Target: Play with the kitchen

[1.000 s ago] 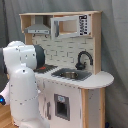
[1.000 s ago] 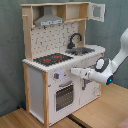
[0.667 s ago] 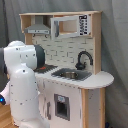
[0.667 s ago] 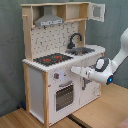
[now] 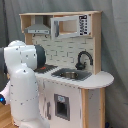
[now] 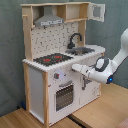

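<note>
One arm reaches the toy kitchen's front panel

One white arm extends toward the kitchen, which stands against a grey curtain in both exterior views. In the second exterior view the gripper sits at the front edge, just below the hob and above the oven door, near the knobs. Whether its fingers are open or closed cannot be told; the tip reads only as a pale blur. In the first exterior view the arm's body hides the contact area.

Risk, as I judge it: a push too firm against the panel could shove or tip the light unit, and a misjudged approach could slide off a knob and strike the oven door.

No brand, label or writing is legible anywhere.
</note>
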